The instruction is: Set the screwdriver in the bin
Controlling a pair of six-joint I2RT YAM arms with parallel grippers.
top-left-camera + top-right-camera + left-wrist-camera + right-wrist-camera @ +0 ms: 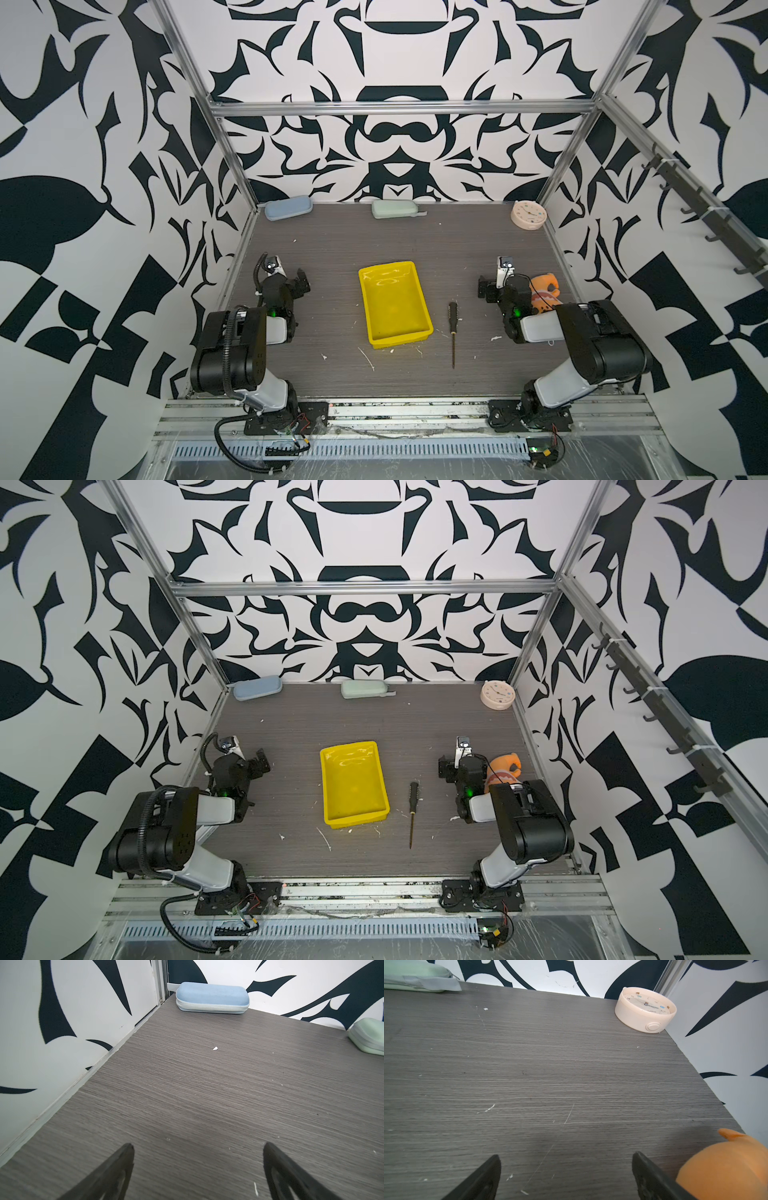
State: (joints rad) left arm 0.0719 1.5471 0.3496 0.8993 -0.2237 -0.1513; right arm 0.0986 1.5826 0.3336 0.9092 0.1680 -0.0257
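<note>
On the grey table (332,249), just right of the yellow bin (395,307) in both top views, your screwdriver (453,334) lies flat, near the bin's wall but apart from it; its black handle points to the back wall, its tip to the arm bases; the bin holds nothing. Your right gripper (566,1155) hangs over bare table well right of the screwdriver, fingers spread wide and gripping nothing; an orange plush toy (726,1167) sits just beside it, contact unclear. Your left gripper (198,1145), left of the bin, is likewise spread and unloaded. Along the back wall you have a blue case (288,208), a green case (392,208) and a clock (528,214).
</note>
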